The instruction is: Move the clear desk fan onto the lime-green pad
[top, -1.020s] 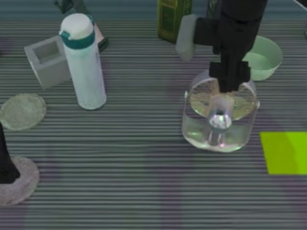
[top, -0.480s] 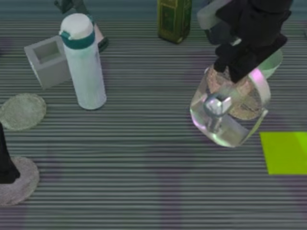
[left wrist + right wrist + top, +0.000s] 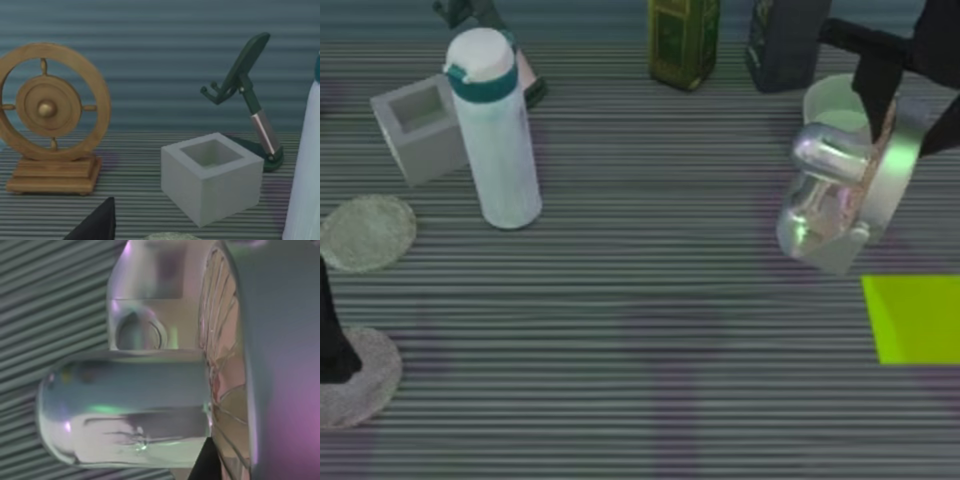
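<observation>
Clear desk fan (image 3: pixel 835 195) up off the table, turned on edge, hub and housing facing the top view's left, rim toward the right. It hangs over the striped table (image 3: pixel 640 350) near the right side, just in front of the pale green bowl (image 3: pixel 832 100), which shows partly behind it. Right claw (image 3: pixel 890 95) comes in from the upper right corner and is clamped on the fan's rim; dark fingers visible at the rim's upper edge. Right wrist view is filled by the fan (image 3: pixel 165 380): iridescent housing, grille lines, striped table behind.

Lime-green pad (image 3: pixel 915 318) lies flat at the table's right edge, nearer the front than the fan and apart from it, nothing on it.

Back edge: olive bottle (image 3: pixel 683 40), dark container (image 3: pixel 786 35). Left half: white flask with teal collar (image 3: pixel 496 130) upright, grey open cube (image 3: pixel 417 128) beside it, 2 round grey mesh coasters (image 3: pixel 365 232) at the left edge.

Left arm (image 3: pixel 332 340) parked at the left edge over the nearer coaster; cannot tell its claw state. Left wrist view: wooden wheel ornament (image 3: pixel 47 120), dark green phone stand (image 3: pixel 245 95).
</observation>
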Robot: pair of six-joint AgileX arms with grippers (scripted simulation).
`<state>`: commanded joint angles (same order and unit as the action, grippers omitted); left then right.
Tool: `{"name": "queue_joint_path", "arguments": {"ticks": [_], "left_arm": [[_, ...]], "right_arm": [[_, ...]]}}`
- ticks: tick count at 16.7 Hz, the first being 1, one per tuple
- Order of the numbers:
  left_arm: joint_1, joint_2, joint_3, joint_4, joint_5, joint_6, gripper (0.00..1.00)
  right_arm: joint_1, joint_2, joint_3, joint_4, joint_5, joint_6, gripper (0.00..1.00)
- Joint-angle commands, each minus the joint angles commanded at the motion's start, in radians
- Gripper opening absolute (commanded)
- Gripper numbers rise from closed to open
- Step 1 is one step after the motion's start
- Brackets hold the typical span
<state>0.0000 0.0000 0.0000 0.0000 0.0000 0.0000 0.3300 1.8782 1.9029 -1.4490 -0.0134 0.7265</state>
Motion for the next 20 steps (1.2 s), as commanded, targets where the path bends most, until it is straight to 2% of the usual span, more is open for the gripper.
{"name": "queue_joint_path", "arguments": {"ticks": [5,10,14,20], "left_arm": [[0.0,0.0,0.0,0.0,0.0,0.0,1.0],[0.0,0.0,0.0,0.0,0.0,0.0,1.0],[0.0,0.0,0.0,0.0,0.0,0.0,1.0],[0.0,0.0,0.0,0.0,0.0,0.0,1.0]], "right_arm": [[-0.074,-0.095,-0.171,0.03,0.002,0.55,0.0],[-0.132,-0.156,-0.329,0.044,0.01,0.917,0.0],[-0.153,-0.173,-0.389,0.046,0.013,1.032,0.0],[-0.148,-0.169,-0.391,0.05,0.013,1.035,0.0]]}}
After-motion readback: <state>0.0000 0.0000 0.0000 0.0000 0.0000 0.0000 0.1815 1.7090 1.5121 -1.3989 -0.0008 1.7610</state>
